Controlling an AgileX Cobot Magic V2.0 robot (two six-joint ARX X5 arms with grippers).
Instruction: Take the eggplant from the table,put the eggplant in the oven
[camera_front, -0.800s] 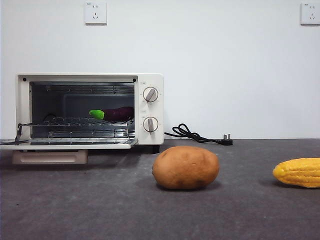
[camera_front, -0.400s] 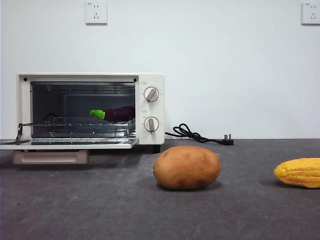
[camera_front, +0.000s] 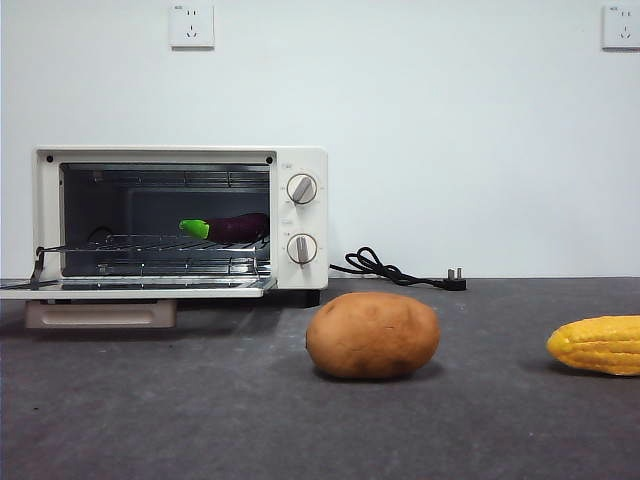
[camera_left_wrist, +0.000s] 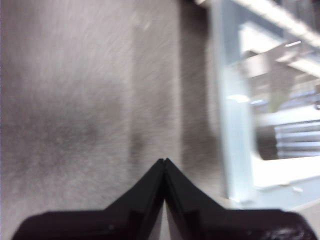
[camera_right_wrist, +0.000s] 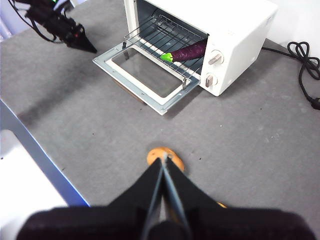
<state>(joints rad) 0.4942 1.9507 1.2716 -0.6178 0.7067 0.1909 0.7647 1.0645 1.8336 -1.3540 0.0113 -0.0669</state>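
The dark purple eggplant (camera_front: 228, 229) with its green cap lies on the wire rack inside the cream-white oven (camera_front: 300, 160), whose door (camera_front: 130, 290) hangs open and flat. From the right wrist view the eggplant (camera_right_wrist: 189, 51) rests at the knob side of the oven (camera_right_wrist: 240, 25). My left gripper (camera_left_wrist: 164, 162) is shut and empty over the grey table (camera_left_wrist: 75, 100) beside the door's edge; it shows as a black tip (camera_right_wrist: 85, 46) left of the door. My right gripper (camera_right_wrist: 165, 159) is shut and empty, high above the potato (camera_right_wrist: 155, 154).
A brown potato (camera_front: 372, 335) sits mid-table in front of the oven, and a yellow corn cob (camera_front: 598, 345) lies at the right edge. A black power cord (camera_front: 385, 268) trails beside the oven. The table's edge (camera_right_wrist: 30, 145) runs near the right arm.
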